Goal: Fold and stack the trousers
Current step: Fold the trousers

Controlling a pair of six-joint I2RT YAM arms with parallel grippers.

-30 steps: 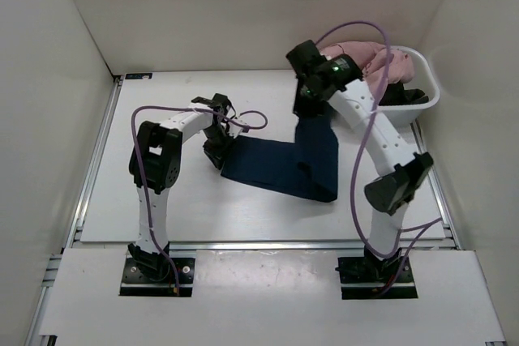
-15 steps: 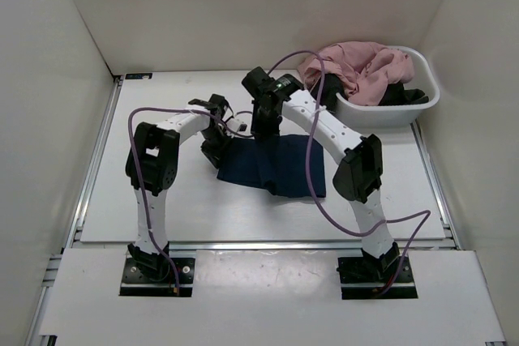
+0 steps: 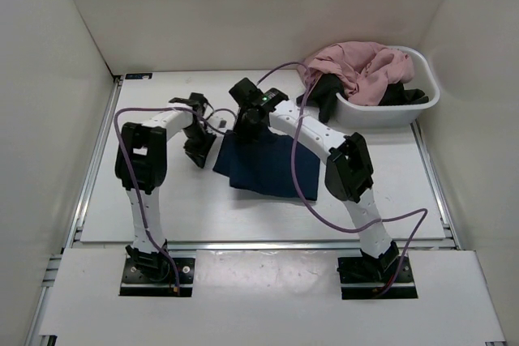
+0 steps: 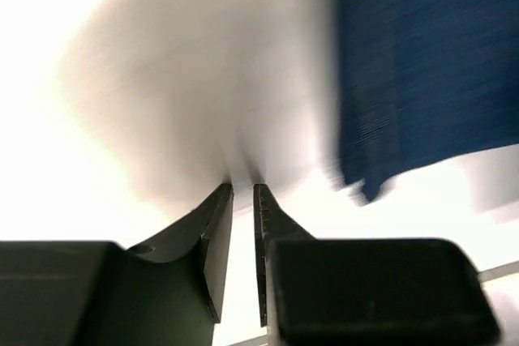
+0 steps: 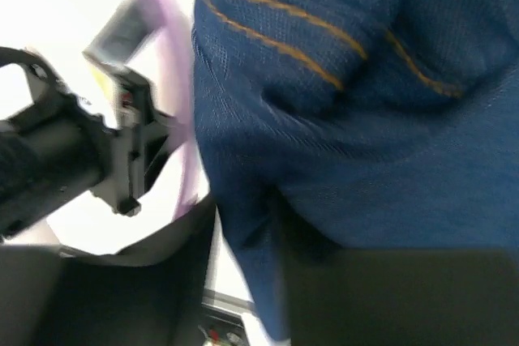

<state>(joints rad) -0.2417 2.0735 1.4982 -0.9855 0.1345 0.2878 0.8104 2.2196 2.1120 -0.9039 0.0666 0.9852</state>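
Left tool (image 4: pixel 243 188) beside trousers (image 4: pixel 413 79), not touching.

The top camera is looking down from high above and behind, far off, the arm bases (image 3: pixel 154 269) at 6 o'clock, the trousers (image 3: pixel 259 169) at centre; the left wrist camera is facing the table (image 4: pixel 162 79) from very near, the trousers (image 4: pixel 422 62) at 2 o'clock; the right wrist camera is pressing closest, the same trousers (image 5: pixel 340 119) filling its view.
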